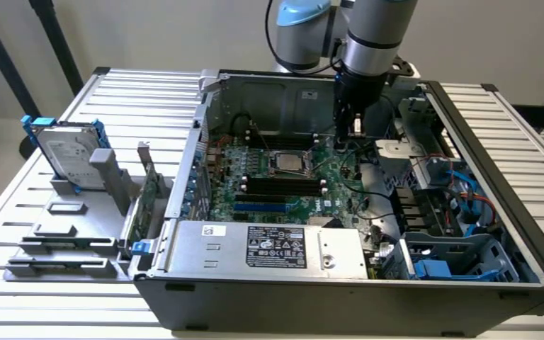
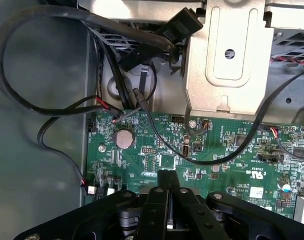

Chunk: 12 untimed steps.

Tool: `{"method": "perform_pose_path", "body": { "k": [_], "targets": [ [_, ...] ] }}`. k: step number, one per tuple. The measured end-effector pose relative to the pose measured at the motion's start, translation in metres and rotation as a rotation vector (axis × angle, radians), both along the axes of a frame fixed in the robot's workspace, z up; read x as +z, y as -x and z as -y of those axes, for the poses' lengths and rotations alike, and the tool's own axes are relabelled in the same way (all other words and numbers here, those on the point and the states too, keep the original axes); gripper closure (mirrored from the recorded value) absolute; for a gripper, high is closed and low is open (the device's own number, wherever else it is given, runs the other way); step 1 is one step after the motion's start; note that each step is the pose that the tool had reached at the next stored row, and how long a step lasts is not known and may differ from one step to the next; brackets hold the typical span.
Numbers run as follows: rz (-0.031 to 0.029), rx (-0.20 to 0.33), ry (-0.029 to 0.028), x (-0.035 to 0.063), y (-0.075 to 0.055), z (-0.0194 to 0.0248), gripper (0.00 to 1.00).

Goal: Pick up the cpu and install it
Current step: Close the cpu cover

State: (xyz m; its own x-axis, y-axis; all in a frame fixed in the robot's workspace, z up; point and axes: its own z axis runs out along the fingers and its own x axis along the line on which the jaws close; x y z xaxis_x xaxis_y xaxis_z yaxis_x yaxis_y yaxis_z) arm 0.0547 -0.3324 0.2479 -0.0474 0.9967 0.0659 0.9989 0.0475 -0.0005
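The cpu (image 1: 288, 163) is a small silver square lying flat in the socket frame in the middle of the green motherboard (image 1: 253, 195), inside the open computer case. My gripper (image 1: 355, 133) hangs inside the case to the exterior view's right of the cpu and farther back, well apart from it. In the wrist view its black fingers (image 2: 159, 192) are pressed together over the motherboard (image 2: 222, 145), so the gripper (image 2: 167, 176) is shut with nothing between them.
Black cables (image 2: 51, 112) loop over the board near a coin battery (image 2: 123, 138) and a metal bracket (image 2: 232, 55). The power supply (image 1: 272, 248) fills the left of the case front. On the table at the exterior view's left stand a hard drive (image 1: 69, 152) and a green card (image 1: 139, 205) in grey holders.
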Motion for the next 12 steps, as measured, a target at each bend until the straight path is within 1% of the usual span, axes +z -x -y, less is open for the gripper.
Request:
{"method": "perform_pose_path", "body": {
  "k": [5,8,12],
  "targets": [
    [-0.0127,0.000,0.0033,0.0030,0.000,-0.0001,0.89],
    [-0.0139,0.000,0.0047,0.0037,0.007,0.0000,0.89],
    [-0.0139,0.000,0.0049,0.0045,0.022,0.0004,0.89]
  ]
}}
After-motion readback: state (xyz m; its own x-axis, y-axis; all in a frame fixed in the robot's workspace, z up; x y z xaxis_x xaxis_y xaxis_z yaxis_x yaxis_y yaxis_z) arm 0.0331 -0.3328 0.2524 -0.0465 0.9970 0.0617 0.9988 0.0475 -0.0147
